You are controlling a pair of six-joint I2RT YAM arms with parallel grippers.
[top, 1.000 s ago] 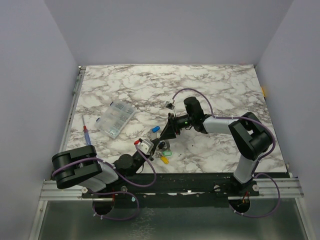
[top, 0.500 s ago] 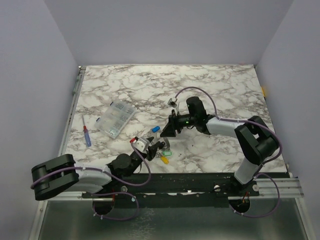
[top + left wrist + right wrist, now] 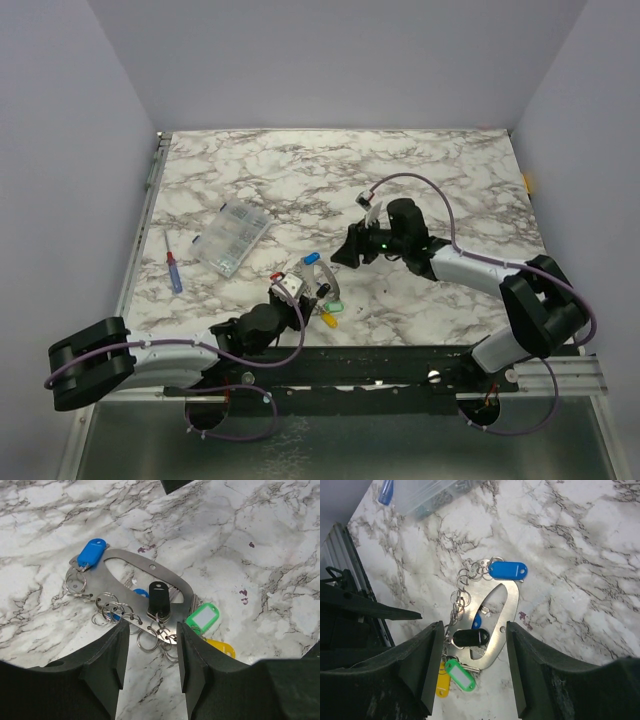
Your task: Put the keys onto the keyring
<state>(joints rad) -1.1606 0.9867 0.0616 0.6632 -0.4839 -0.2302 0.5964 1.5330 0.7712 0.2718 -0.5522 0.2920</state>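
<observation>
Marble table (image 3: 450, 170): since a second ago the left gripper (image 3: 150, 645) has opened from shut and the right gripper (image 3: 475, 650) has drawn back. Both hang empty, half-wide, over the keyring (image 3: 145, 562). The wrist views show the blue key (image 3: 92, 553), green key (image 3: 202, 617) and yellow key (image 3: 220, 648) clearly against it.

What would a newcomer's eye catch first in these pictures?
A flat oval metal keyring lies on the marble table near its front edge, with a blue tag, black tag, green tag and yellow tag on or beside it. The left gripper and right gripper hover near it, jaws open.
</observation>
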